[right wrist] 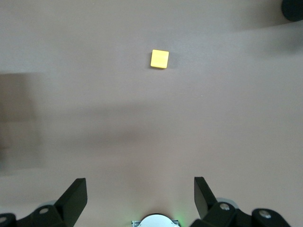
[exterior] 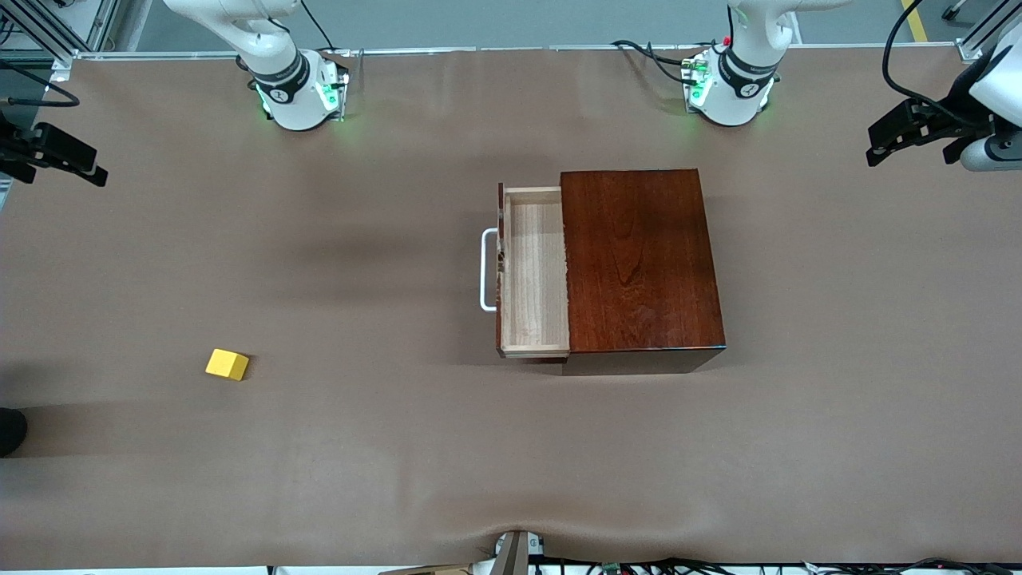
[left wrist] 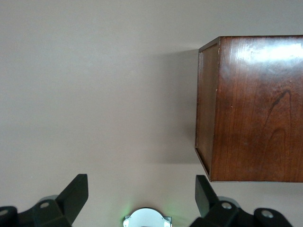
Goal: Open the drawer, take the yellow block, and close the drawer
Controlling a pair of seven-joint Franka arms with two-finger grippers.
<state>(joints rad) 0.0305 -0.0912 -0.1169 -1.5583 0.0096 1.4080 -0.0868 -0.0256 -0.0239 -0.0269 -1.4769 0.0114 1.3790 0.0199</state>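
Observation:
The dark wooden box [exterior: 639,255] stands mid-table. Its drawer [exterior: 536,271] is pulled out toward the right arm's end, and the pale tray is empty. The white loop handle [exterior: 485,270] is free. The yellow block [exterior: 227,364] lies on the table toward the right arm's end, nearer to the front camera than the box. It also shows in the right wrist view [right wrist: 159,59]. My right gripper [exterior: 89,170] [right wrist: 140,189] is open, up over the table's edge at its end. My left gripper [exterior: 882,148] [left wrist: 142,189] is open, up over its end. The box [left wrist: 255,109] shows in the left wrist view.
The brown table cover [exterior: 359,479] is smooth at the front edge. A dark round object [exterior: 9,431] sits at the table's edge at the right arm's end, nearer to the front camera than the block. Cables lie by the left arm's base [exterior: 726,88].

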